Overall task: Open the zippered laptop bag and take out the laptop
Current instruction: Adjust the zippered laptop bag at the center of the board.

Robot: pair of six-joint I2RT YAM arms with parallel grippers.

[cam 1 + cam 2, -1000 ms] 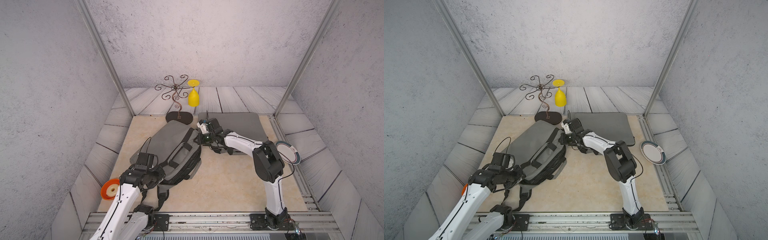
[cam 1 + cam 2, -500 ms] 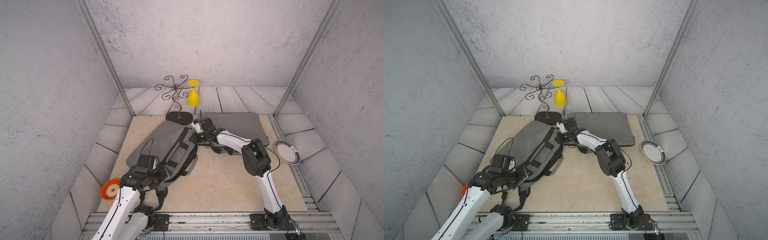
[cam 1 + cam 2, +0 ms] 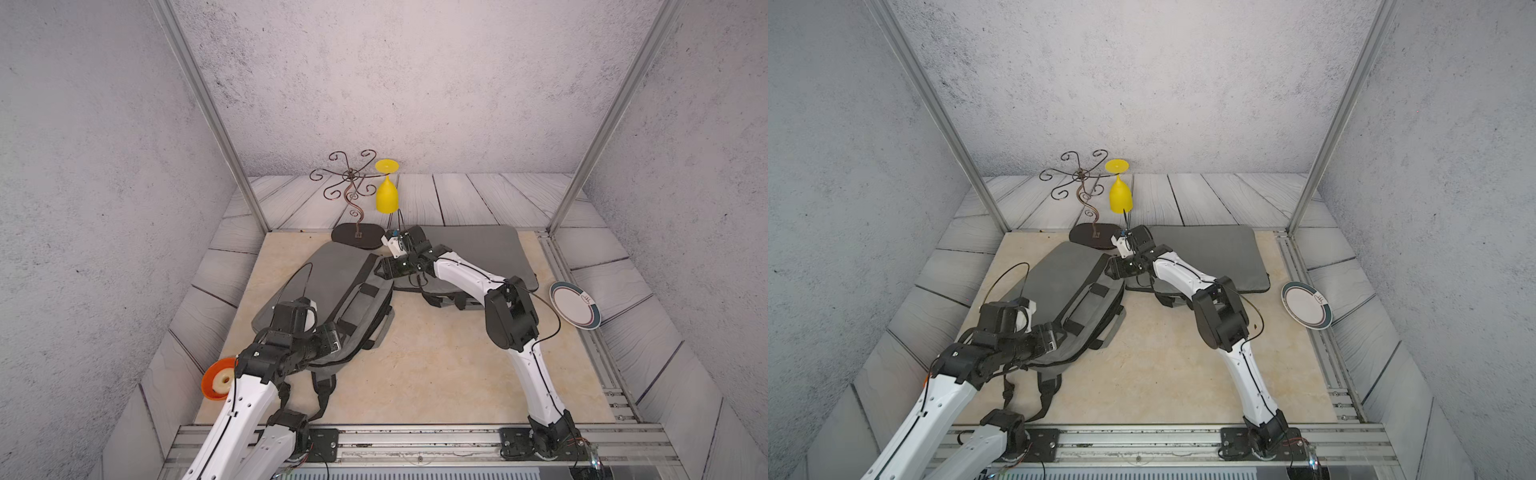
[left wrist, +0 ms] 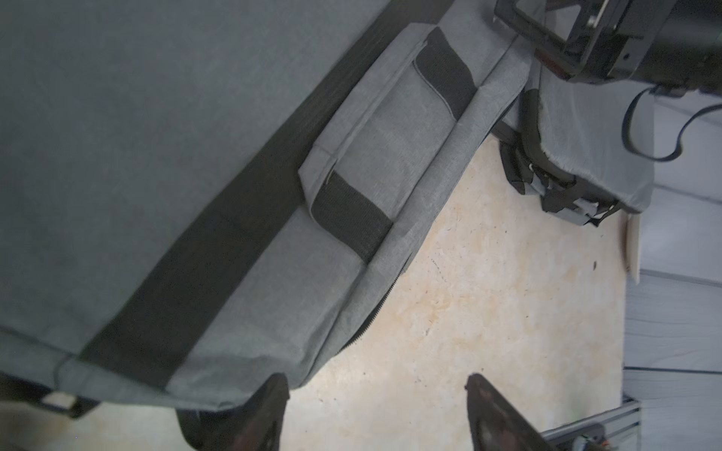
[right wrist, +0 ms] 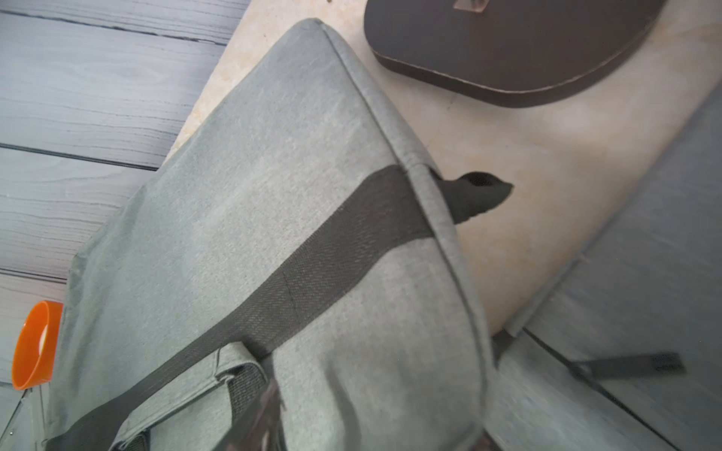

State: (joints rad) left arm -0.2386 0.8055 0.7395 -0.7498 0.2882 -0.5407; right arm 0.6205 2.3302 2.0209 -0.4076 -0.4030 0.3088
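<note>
The grey laptop bag is laid flat on the beige bench, left of centre in both top views, its long side run from lower left to upper right. Black straps are trailed off its lower end. A zipper is shown along its edge in the left wrist view; whether it is open cannot be told. The left gripper is held at the bag's lower left corner, its jaws spread wide with only bare bench between them. The right gripper is placed at the bag's upper right corner; in the right wrist view 1 finger is seen blurred over the bag's top, and the jaws are parted with nothing clamped. A second flat grey bag is laid at upper right, partly under the right arm. A wire stand is set at top centre, near the bag's far corner, and 1 yellow glass is hung upside down from it. A plate is leaned at the right edge and an orange bowl is seen at lower left.
</note>
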